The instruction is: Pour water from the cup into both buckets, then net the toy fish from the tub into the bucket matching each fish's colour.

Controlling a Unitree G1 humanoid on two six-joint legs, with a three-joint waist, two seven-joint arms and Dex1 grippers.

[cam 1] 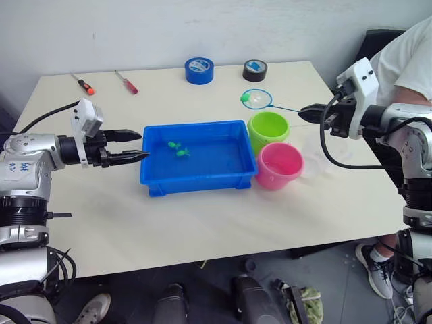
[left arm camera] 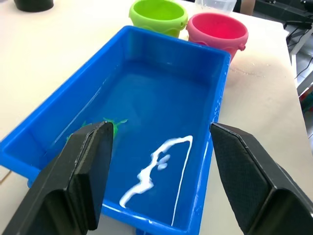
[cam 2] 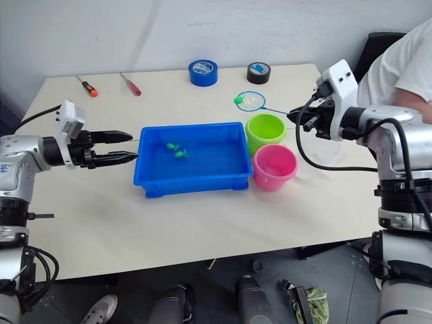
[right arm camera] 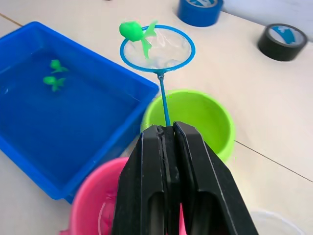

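Note:
The blue tub (cam 1: 202,177) holds water and two green toy fish (cam 1: 179,148). Right of it stand the lime green bucket (cam 1: 268,128) and the pink bucket (cam 1: 279,164). My right gripper (cam 1: 303,113) is shut on the thin handle of the net (right arm camera: 157,48). The hoop hangs just beyond the green bucket. A green fish (right arm camera: 133,30) lies on the hoop's rim. My left gripper (cam 1: 144,145) is open at the tub's left end, with nothing between its fingers (left arm camera: 90,166). The clear cup (left arm camera: 215,5) stands right of the buckets.
A blue tape roll (cam 1: 199,69) and a black tape roll (cam 1: 254,69) sit at the table's far edge. Two red-handled screwdrivers (cam 1: 84,84) (cam 1: 126,82) lie at the far left. A person in a white shirt (cam 1: 412,61) sits at the right.

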